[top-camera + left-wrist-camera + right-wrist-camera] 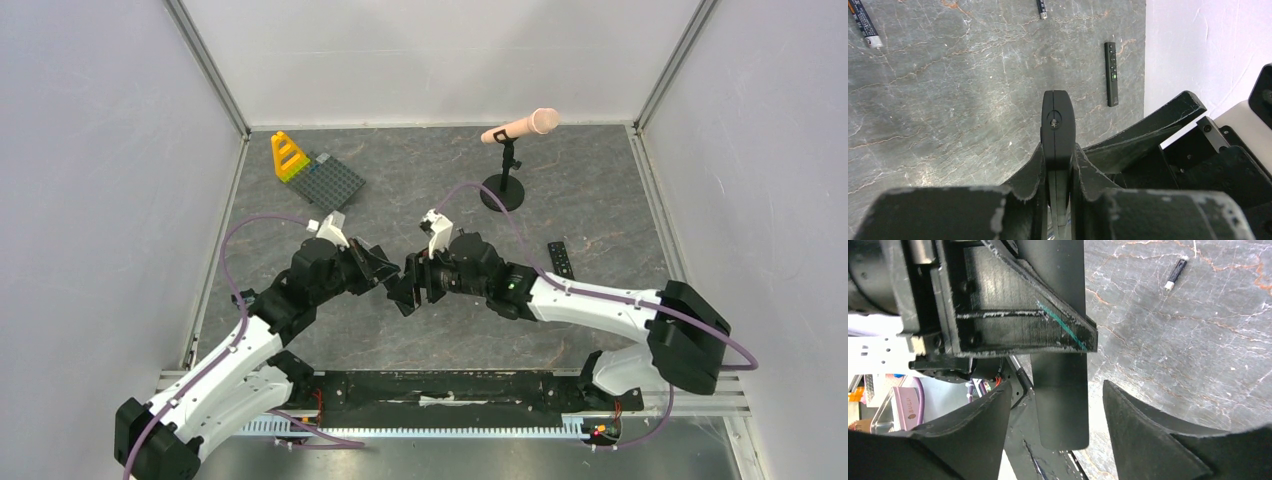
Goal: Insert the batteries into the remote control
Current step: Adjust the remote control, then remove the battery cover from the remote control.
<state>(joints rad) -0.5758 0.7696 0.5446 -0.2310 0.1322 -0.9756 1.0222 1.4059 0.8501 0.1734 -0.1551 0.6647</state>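
Remote control (1058, 125) — between left fingers (1029, 172)

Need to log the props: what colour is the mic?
The mic is pale pink, on a black stand; the top view shows it best.

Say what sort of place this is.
Probably a lab robot test cell: white panel walls box in a grey stone-look tabletop, with props like a microphone on a stand and toy bricks.
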